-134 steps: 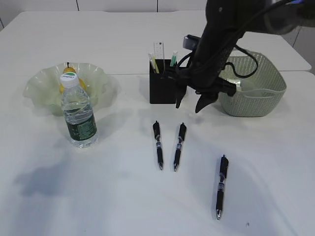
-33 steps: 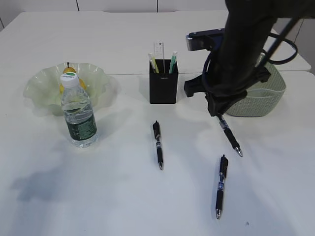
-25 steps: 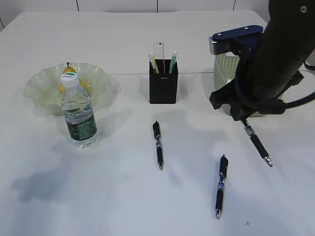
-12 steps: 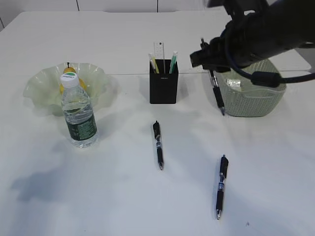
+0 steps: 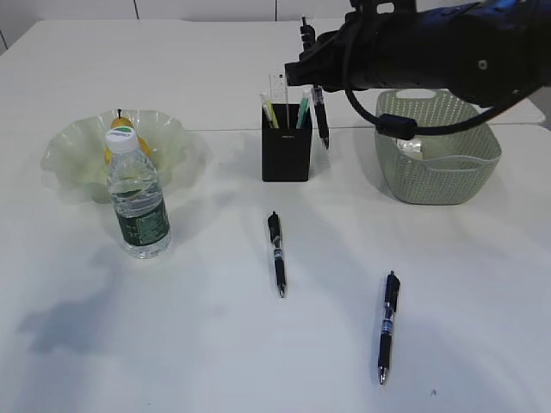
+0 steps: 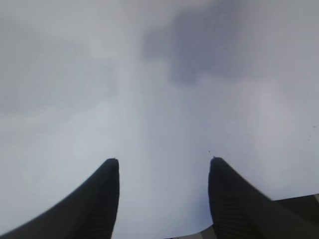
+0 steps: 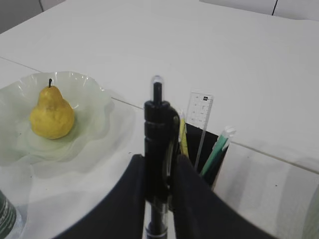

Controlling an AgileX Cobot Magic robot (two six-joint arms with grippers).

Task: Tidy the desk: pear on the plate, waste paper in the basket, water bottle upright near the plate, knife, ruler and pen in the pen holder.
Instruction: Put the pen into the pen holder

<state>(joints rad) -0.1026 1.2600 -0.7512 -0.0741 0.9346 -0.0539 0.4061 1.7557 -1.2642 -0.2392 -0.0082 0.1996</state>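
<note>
Fingers of the right gripper are clamped on a black pen, pinching its barrel below the clip so it stands nearly upright, clicker end up and tip down. In the exterior view that pen hangs at upper centre, its tip level with the right edge of the holder and apparently just outside the rim rather than over the opening. That is the main risk, as I judge it: letting go here would drop the pen onto the desk beside the holder, or bounce it off the rim. The opening is also crowded; a ruler, a yellow stick and green pens lean in it, so a descending tip could catch on them, jam, or tip the light box over. The grip sits high on a slim barrel, so the pen could swing or slip if the arm moves sideways briskly. Two more pens lie on the desk at lower centre and lower right, waiting. The pear sits in the plate at left, with the bottle upright just in front, and the basket stands at right. The left gripper is spread apart and empty above bare desk.
</note>
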